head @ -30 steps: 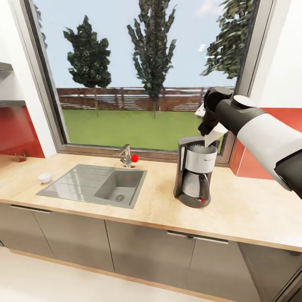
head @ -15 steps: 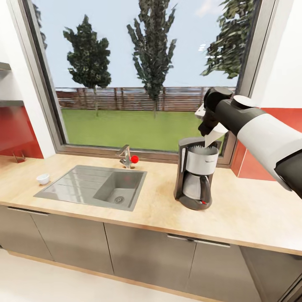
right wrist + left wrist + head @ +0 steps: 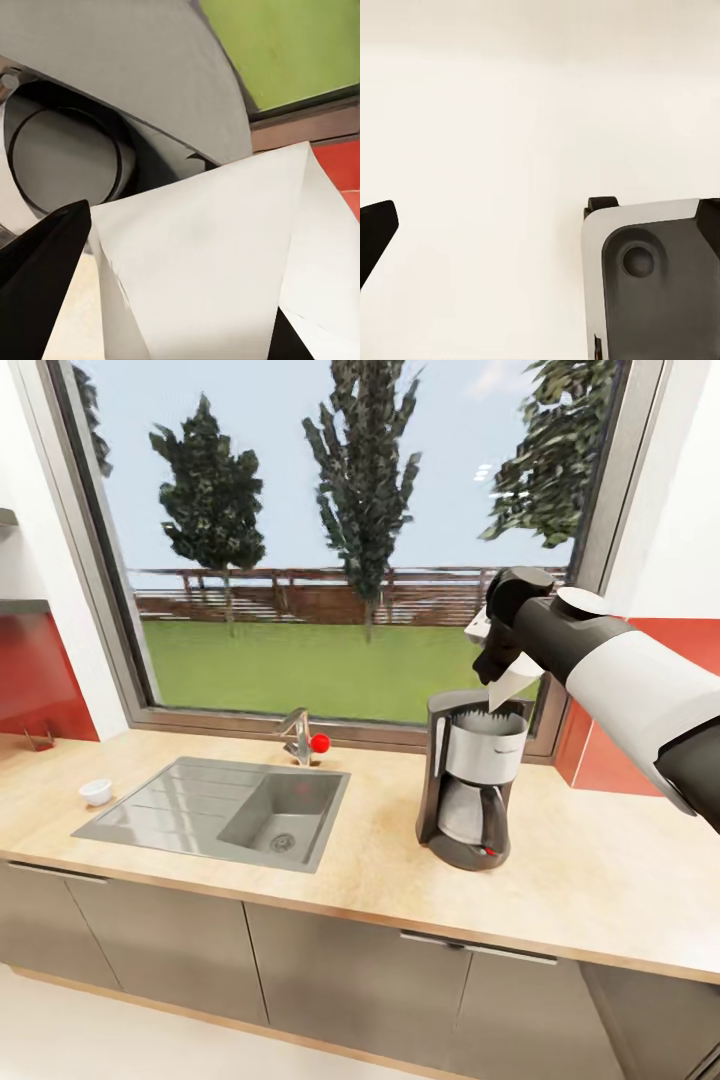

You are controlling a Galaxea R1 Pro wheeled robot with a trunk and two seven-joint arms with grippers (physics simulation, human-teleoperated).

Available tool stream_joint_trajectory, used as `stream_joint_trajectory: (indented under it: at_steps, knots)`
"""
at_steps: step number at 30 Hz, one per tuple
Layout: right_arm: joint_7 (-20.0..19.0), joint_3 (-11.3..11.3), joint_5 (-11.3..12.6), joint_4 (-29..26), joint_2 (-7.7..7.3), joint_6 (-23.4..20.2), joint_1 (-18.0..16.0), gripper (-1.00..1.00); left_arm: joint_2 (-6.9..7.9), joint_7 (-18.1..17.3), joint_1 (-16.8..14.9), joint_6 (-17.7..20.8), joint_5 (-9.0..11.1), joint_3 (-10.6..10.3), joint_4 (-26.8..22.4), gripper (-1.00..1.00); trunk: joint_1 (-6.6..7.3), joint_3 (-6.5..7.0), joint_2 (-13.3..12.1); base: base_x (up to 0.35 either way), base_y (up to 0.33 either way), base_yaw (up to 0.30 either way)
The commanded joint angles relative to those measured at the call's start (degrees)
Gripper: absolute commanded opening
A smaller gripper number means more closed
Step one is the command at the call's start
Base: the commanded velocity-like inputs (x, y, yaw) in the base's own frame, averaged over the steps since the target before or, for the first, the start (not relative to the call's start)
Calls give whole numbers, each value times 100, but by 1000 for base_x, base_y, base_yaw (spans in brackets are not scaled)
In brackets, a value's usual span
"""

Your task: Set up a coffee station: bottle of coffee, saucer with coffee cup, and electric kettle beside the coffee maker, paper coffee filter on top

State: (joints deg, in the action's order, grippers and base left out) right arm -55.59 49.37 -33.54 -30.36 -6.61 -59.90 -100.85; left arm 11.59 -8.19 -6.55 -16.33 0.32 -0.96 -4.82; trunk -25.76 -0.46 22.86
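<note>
The tall dark grey drip coffee maker with a silver front and glass carafe (image 3: 474,780) stands on the long light wood-grain bench (image 3: 590,880), set back from the bench's front edge and just before the window sill. To its right the bench runs bare; to its left lies the grey inset sink (image 3: 225,810), and right beside the sink a small white rounded cup (image 3: 96,791) sits near the bench's far end.

The right jaws (image 3: 497,672) hang just above the coffee maker's open top, closed on the thin white paper cone filter (image 3: 510,686), whose lower tip dips toward the rim. In the right wrist view the filter (image 3: 217,262) lies between the dark fingers (image 3: 45,255), above the machine's round basket.

The left jaws (image 3: 484,225) hover over a plain pale surface; two dark fingertips show, and they stand wide apart.
</note>
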Motion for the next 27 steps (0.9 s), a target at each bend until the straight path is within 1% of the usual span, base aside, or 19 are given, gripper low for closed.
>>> stream_joint_trajectory:
  at_steps: [1,8,15,27]
  knots:
    - [-57,28,-50,-13,-9,-10,-5,-100,1,-16,-4,-21,4,-9,7,100,-3,-5,6,12,0,0]
    - [-57,28,-50,-6,-20,-10,-3,-100,1,-16,-4,-22,4,-10,7,100,-3,-5,6,12,0,0]
    - [-57,28,-48,-5,-16,-10,-2,-100,1,-18,-4,-20,4,-8,7,100,-3,-5,6,114,0,0]
    - [-57,28,-47,-5,-23,-10,-1,-100,1,-21,-4,-25,4,-9,7,100,-3,-5,6,19,-1,0]
